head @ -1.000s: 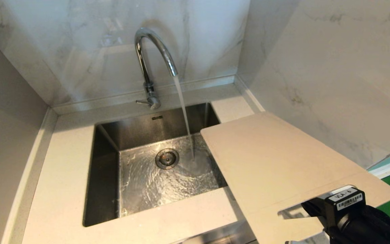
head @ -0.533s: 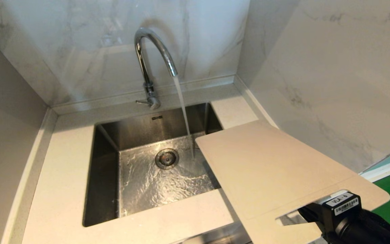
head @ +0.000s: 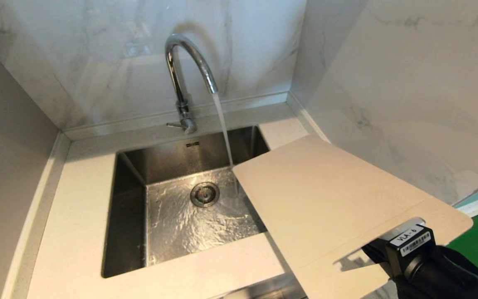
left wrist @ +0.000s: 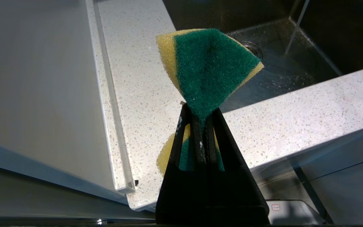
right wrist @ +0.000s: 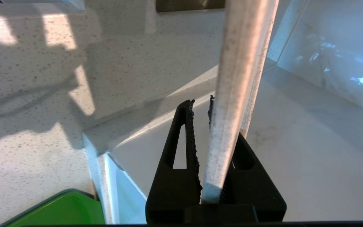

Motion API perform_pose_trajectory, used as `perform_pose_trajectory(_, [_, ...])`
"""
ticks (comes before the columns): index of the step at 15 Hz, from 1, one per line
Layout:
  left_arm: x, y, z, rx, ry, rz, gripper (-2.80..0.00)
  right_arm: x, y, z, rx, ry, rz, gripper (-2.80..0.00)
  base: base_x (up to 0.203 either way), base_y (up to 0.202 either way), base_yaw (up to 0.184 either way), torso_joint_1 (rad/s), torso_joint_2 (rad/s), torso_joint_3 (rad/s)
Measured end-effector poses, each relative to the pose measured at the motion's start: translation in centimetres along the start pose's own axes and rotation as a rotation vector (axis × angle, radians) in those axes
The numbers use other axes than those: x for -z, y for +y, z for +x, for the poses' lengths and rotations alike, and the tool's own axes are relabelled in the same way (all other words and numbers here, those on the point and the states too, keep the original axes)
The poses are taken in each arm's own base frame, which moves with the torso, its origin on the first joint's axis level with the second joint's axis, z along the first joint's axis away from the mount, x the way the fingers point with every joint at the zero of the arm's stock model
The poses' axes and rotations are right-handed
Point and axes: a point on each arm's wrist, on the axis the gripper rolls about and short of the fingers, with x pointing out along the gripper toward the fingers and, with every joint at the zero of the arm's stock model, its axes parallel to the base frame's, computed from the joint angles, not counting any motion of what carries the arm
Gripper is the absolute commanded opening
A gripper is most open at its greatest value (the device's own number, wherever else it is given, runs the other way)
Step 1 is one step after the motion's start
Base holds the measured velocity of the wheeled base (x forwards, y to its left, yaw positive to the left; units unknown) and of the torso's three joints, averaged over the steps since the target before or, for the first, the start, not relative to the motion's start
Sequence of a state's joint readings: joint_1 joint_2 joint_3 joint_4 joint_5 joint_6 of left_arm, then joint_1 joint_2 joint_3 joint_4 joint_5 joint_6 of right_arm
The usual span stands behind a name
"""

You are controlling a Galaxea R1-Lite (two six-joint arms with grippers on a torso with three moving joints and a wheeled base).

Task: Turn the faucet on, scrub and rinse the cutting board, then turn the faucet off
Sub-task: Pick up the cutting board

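Water runs from the faucet (head: 185, 74) into the sink (head: 131, 174), so the turning-on looks done and the step in hand is bringing the cutting board (head: 326, 199) under the stream. The right tool (right wrist: 214, 176) is clamped on the board's edge near its handle slot, holding it tilted in the air over the sink's right side and the counter (head: 77, 216), its far corner just touching the water. The left tool (left wrist: 200, 132), out of the head view, hangs near the counter's front edge, pinched tight on a green and yellow sponge (left wrist: 208, 66). Next, I judge, the board must go further into the flow and the sponge must come up to its face for scrubbing, with the grip kept firm on a wet board
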State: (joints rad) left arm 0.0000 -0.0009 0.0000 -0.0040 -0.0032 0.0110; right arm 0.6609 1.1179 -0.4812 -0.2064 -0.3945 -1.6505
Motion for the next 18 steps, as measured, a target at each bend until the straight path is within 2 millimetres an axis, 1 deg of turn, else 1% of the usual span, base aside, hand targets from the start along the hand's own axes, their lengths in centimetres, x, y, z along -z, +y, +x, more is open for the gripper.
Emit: perform_pose_trajectory(18, [0.0,0.0,0.0,0.0,0.0,0.0,-2.8,-0.05,-0.14,-0.03,0.008,-0.023,0.002,-2.8,0.0,0.0,0.0,0.0,0.0,0.0])
